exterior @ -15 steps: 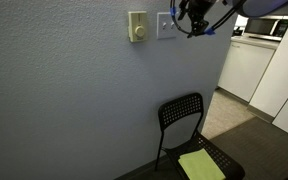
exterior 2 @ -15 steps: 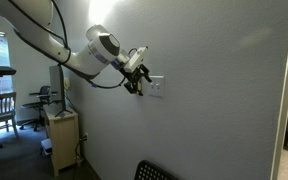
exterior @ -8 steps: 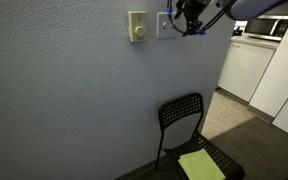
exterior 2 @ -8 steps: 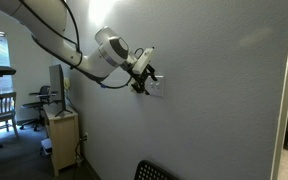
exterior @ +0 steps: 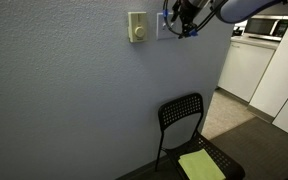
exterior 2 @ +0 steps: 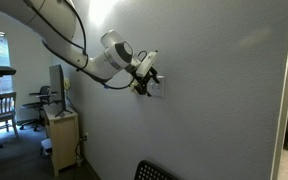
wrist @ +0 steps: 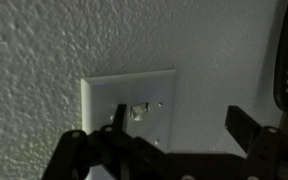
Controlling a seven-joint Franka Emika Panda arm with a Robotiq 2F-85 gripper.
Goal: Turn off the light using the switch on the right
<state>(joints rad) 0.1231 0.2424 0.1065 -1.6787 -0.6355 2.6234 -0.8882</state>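
**Switch** (wrist: 134, 92): white plate on the wall (exterior: 74, 90), high up and just beside the cream knob plate (exterior: 137, 27). Two small toggles (wrist: 139, 110) sit at its middle. In both exterior views the gripper covers part of it.

**Gripper** (wrist: 177, 118): fingers spread wide, holding nothing. It is close against the switch in an exterior view (exterior 2: 144, 82). In the wrist view one fingertip (wrist: 117, 113) overlaps the plate just beside the toggles. Whether it touches them cannot be told.

**Chair** (exterior: 184, 112): black, against the wall, well below the switch.

**Hazards (judged):**
- The fingertip may land on bare plate and miss a toggle, since it sits to one side.
- It may flip the wrong toggle or both, as they are close together.
- It may slide off the small lever.
- A hard push may press the finger into the wall.
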